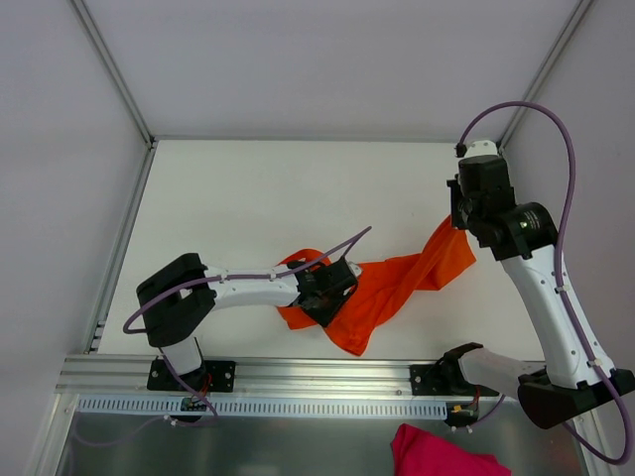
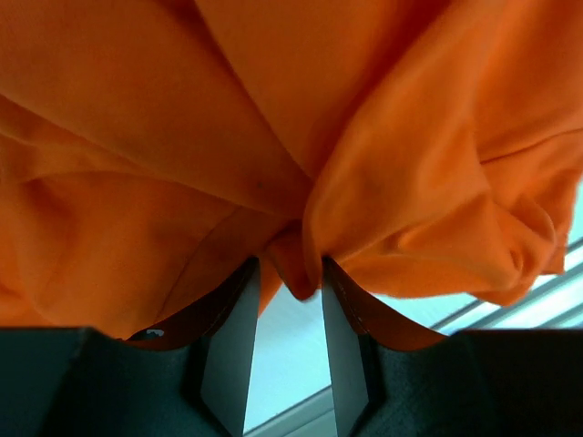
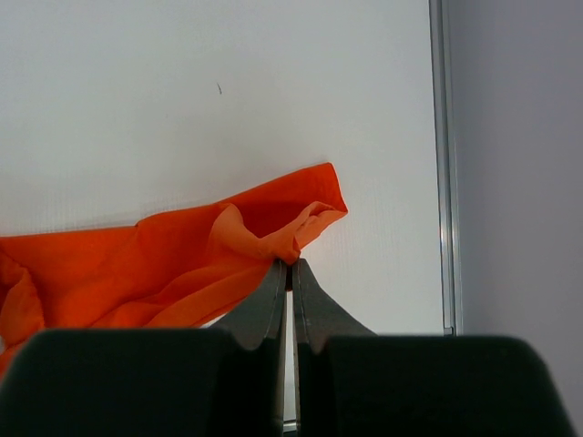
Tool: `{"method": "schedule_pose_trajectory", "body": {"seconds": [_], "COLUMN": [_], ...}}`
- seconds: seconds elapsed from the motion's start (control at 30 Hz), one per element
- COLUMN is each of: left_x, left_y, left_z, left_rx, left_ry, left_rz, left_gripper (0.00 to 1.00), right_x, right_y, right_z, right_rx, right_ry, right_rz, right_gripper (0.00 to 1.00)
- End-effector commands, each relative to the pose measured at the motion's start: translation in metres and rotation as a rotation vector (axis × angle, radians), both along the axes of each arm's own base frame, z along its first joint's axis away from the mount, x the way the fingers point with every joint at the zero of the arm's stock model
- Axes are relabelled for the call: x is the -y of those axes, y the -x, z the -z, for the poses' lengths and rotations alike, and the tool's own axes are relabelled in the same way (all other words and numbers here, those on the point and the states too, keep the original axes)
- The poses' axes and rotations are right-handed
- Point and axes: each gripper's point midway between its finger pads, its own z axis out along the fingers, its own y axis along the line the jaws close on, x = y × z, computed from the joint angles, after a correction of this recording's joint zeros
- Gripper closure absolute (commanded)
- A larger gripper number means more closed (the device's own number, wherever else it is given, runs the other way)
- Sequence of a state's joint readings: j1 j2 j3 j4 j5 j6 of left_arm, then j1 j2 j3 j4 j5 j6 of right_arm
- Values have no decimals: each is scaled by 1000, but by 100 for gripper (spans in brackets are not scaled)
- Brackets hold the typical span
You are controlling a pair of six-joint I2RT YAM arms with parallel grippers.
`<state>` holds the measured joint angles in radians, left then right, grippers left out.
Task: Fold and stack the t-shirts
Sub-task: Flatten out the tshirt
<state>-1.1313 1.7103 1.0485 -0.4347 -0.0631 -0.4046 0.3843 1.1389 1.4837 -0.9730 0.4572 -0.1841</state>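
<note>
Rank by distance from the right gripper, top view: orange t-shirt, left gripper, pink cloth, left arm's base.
1. orange t-shirt: pinched in the right gripper itself.
2. left gripper: to its left, at the shirt's other end.
3. pink cloth: near edge, right side.
4. left arm's base: near-left corner.

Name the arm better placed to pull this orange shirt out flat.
Right, probably: the right gripper is shut on an edge of the t-shirt; the left gripper has only a bunched fold.
</note>
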Motion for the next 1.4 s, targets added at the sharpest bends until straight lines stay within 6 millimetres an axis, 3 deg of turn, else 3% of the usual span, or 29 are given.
{"method": "schedule_pose_trajectory", "body": {"seconds": [0.0, 0.17, 0.47, 0.53, 0.7, 0.9, 1.0, 1.2, 1.37], "left_x": [2, 8, 23, 23, 22, 24, 28, 22, -2], "left_y": [-9, -16, -21, -21, -22, -29, -41, -81, -110], "left_z": [3, -4, -19, -19, -26, -50, -86, -188, -250], "left_rx": [41, 76, 92, 88, 94, 130, 202, 431, 563], "left_ry": [21, 50, 113, 113, 113, 101, 126, 164, 169], "left_rz": [-48, -44, -31, -31, -41, -39, -42, -97, -180], "left_gripper": [67, 66, 66, 70, 100, 100, 100, 100, 100], "right_x": [3, 2, 0, 1, 0, -2, -2, -1, 5], "right_y": [6, 10, 9, 10, 10, 8, 8, -1, -13], "right_z": [-2, 5, -2, -2, 3, 12, 13, 11, -4], "right_rx": [19, 0, 13, 13, 2, -15, -15, 11, 53], "right_ry": [6, -1, -4, 1, 6, 1, 4, 25, 72], "right_rz": [3, 1, -8, -4, -5, -9, -7, -1, 25], "right_gripper": [99, 99, 99, 99, 99, 99, 99, 99, 99]}}
